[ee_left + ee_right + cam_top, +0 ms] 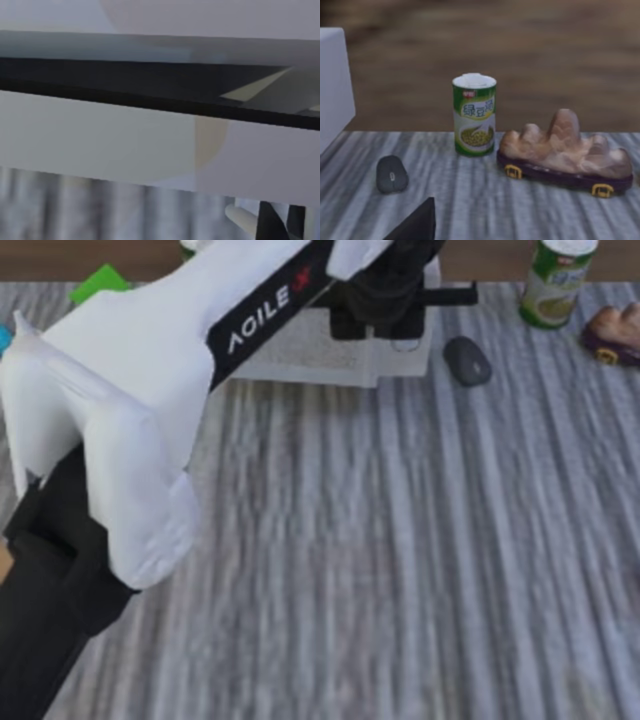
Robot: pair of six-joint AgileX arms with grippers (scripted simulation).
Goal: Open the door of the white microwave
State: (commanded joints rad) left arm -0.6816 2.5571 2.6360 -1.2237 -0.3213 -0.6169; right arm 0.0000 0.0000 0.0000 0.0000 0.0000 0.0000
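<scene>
The white microwave (405,355) stands at the back of the table, mostly hidden under my left arm. Its door (300,355), with the grey speckled window, faces the front, and its right edge stands slightly out from the body. My left gripper (385,315) is at that right edge. In the left wrist view a dark gap (150,85) runs above a white panel. There my left gripper (287,227) has its fingers close together at a cream bar handle (242,217). My right gripper (422,227) shows only as a black tip, off to the right of the microwave.
To the right of the microwave lies a dark mouse (467,360). A green can (556,280) and a tan mountain-shaped ornament on a purple base (615,330) stand farther right. A green block (100,282) sits back left. The grey wood-grain table (400,560) stretches toward the front.
</scene>
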